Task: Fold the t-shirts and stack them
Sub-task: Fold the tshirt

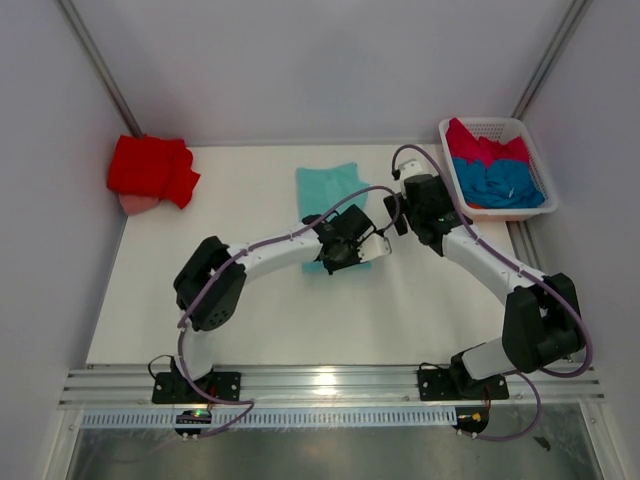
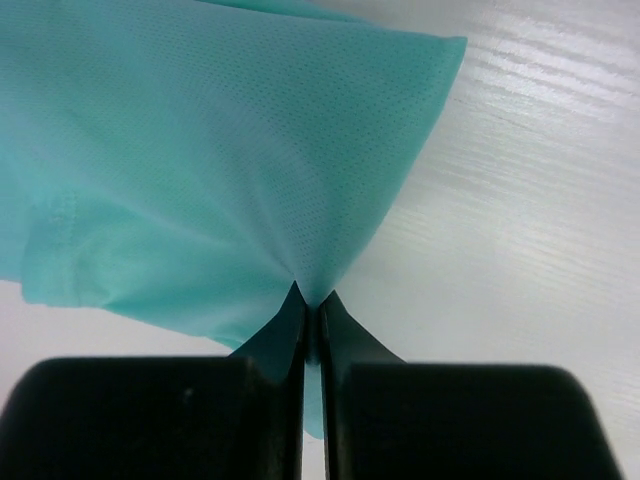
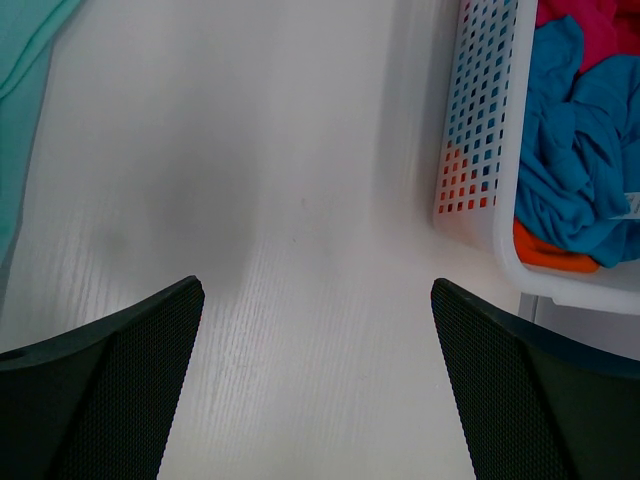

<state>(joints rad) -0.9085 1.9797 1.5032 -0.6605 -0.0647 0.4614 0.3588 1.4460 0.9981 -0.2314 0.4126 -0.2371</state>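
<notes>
Left gripper (image 2: pixel 310 300): is pinching the near edge of the mint-teal t-shirt (image 2: pixel 220 150), jaws pressed together on the cloth, likely to carry that edge over into a fold.
Right gripper (image 3: pixel 318 288): is hanging spread wide over bare worktop, gripping nothing, perhaps waiting for another corner.
Mint-teal t-shirt: is lying mid-worktop toward the far edge, its fine mesh tenting up to the pinch.
Red t-shirt (image 1: pixel 150 168): is sitting bunched at the far left corner.
Basket (image 1: pixel 485 123): is holding the crumpled blue t-shirt (image 1: pixel 505 182) and crimson-pink t-shirt (image 1: pixel 480 145) at the far right corner.
</notes>
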